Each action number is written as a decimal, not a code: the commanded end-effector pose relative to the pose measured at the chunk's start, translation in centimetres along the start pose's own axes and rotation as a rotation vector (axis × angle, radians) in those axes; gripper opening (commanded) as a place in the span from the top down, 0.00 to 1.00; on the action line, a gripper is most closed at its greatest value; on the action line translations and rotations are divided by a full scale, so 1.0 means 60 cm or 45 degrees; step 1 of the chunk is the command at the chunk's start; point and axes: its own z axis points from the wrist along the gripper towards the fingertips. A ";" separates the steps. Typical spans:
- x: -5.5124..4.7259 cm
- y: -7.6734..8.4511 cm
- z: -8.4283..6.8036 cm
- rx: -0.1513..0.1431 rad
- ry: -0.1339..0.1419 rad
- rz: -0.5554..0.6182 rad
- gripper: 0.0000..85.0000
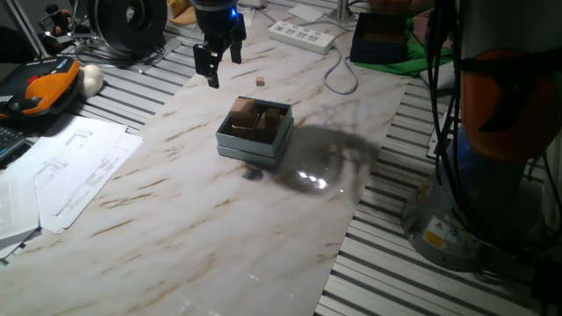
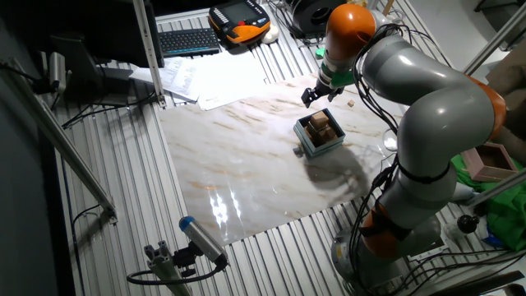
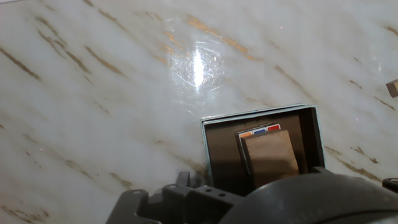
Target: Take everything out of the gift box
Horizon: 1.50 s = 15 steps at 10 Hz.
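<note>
The gripper (image 1: 221,63) hangs in the air with its fingers apart and nothing in them, up behind the gift box (image 1: 255,132), which sits on the marble table (image 1: 176,228) with tan blocks (image 1: 248,118) and a colourful cube (image 3: 261,130) inside it.

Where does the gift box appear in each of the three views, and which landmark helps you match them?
One fixed view: the gift box sits mid-frame on the marble board, below the gripper.
The other fixed view: the box is right of centre, under the arm.
Hand view: the box is at bottom centre, partly cut off by the hand.
Shared landmark: the small brown bit lying apart from the box.
</note>
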 end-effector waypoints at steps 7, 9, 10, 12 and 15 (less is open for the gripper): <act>0.001 0.000 -0.001 0.259 0.389 -0.202 1.00; 0.002 0.000 -0.001 0.258 0.383 -0.203 1.00; 0.002 0.000 -0.001 0.256 0.383 -0.204 1.00; 0.002 -0.001 -0.001 0.249 0.359 -0.175 1.00; 0.001 -0.001 -0.002 0.223 0.341 -0.211 1.00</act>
